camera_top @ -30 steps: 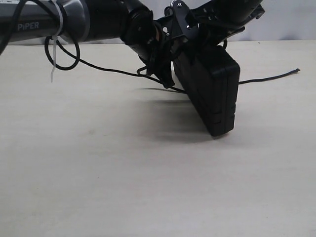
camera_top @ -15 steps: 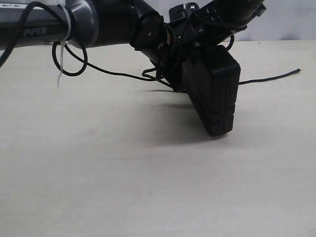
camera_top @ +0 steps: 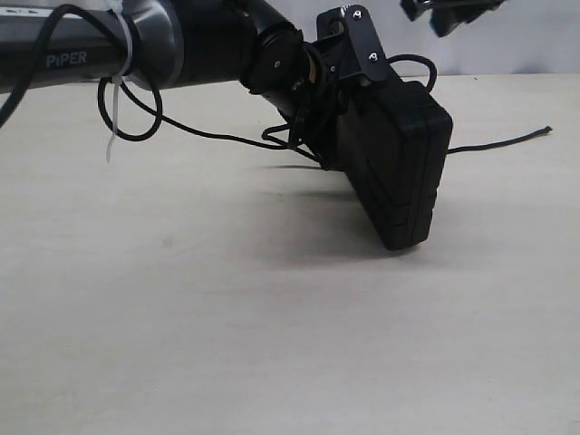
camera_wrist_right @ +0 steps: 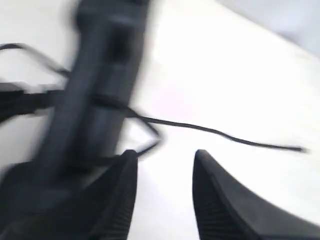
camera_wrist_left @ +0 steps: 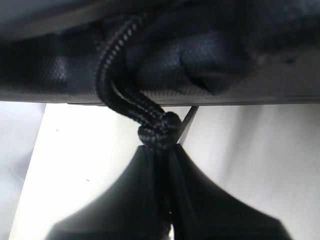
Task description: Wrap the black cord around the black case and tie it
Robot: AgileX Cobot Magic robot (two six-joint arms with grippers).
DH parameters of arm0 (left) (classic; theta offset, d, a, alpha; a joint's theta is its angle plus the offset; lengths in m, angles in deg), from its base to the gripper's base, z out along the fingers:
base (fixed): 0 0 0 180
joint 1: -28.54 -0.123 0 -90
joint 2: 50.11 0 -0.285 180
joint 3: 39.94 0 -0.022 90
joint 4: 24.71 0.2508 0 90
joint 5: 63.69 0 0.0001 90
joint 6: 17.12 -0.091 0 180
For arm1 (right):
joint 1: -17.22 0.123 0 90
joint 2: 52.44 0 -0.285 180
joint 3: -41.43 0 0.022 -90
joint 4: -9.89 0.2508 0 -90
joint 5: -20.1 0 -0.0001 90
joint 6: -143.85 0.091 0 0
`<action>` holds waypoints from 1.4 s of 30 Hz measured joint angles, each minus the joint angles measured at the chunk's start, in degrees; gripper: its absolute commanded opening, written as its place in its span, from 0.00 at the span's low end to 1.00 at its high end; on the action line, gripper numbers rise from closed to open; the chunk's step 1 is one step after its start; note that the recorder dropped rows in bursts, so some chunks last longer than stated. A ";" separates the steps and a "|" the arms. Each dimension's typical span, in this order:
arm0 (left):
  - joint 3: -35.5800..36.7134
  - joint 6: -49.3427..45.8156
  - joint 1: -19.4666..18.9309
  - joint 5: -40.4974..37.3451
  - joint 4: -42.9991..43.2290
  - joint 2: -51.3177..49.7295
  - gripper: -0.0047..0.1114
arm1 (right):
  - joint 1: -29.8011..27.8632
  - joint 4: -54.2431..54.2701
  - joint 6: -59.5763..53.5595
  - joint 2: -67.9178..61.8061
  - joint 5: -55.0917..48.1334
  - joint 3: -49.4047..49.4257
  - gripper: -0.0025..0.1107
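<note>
At mid-surface (camera_top: 181,317), the black case (camera_top: 394,163) stands tilted, lower corner down, upper edge against the left arm's wrist. Left hand (camera_wrist_left: 162,150) is pressed together, pinching the knot of the black cord (camera_wrist_left: 120,75), which crosses the case's edge. The cord's free tail trails off along the surface to the right. Right hand (camera_wrist_right: 165,155) is spread, nothing between its fingers, raised above the case.

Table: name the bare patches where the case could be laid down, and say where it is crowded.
Free: the whole foreground stretch of table in front of the black case, and the strip right of it, in front of the tail of the black cord. Crowded: the far middle, where the left gripper, shut on the cord, meets the case.
</note>
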 measured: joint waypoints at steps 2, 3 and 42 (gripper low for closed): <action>0.00 0.00 0.00 0.00 0.00 0.00 0.04 | -0.25 -2.83 -2.61 0.00 -0.01 0.00 0.33; 0.00 0.00 0.00 0.00 0.00 0.00 0.04 | -0.35 -2.56 -5.52 0.00 0.10 0.28 0.33; 0.00 -0.38 0.13 -1.17 -0.10 0.00 0.28 | 0.12 -2.08 -14.16 -10.03 6.15 1.59 0.06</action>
